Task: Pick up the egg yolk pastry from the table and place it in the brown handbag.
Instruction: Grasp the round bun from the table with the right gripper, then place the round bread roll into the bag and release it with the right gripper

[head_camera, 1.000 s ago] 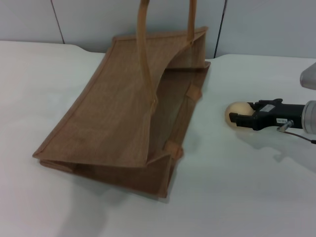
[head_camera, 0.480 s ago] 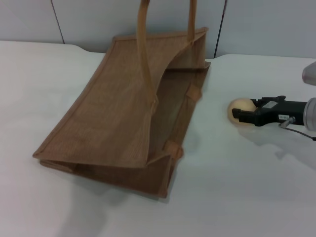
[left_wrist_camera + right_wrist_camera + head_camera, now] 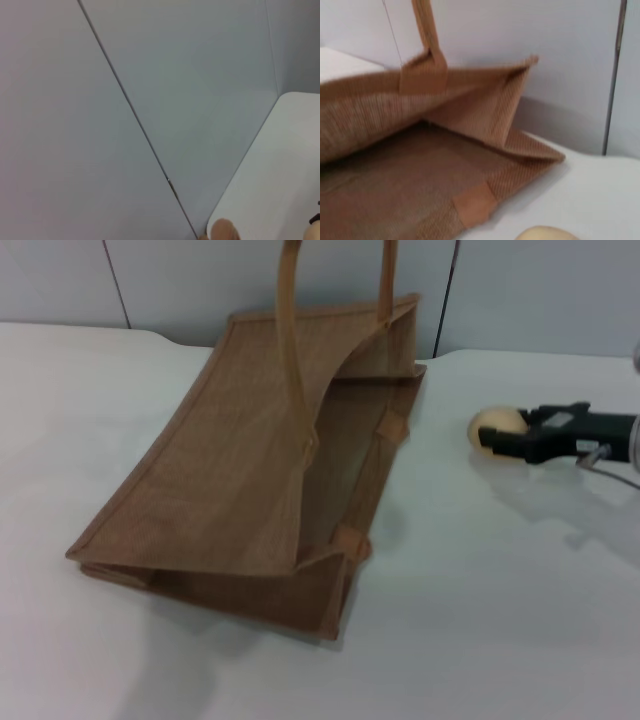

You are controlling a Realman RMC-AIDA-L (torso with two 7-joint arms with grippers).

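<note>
Right gripper (image 3: 497, 437) gripping egg yolk pastry (image 3: 496, 426), fingers closed around it, holding it off to right of brown handbag (image 3: 250, 460), apparently just above table (image 3: 480, 580). Pick appearing done. Remaining: carrying pastry over to handbag's open mouth, releasing inside. Left gripper not showing anywhere near handbag.

The right tool (image 3: 500, 440), closed on the egg yolk pastry (image 3: 497, 426), has carried it farther back along the bench (image 3: 480, 600) and a little further from the brown handbag (image 3: 260, 470) than a second ago. The pastry now sits higher in the head view, and its shadow on the bench has drifted clear of it, so it looks lifted.
</note>
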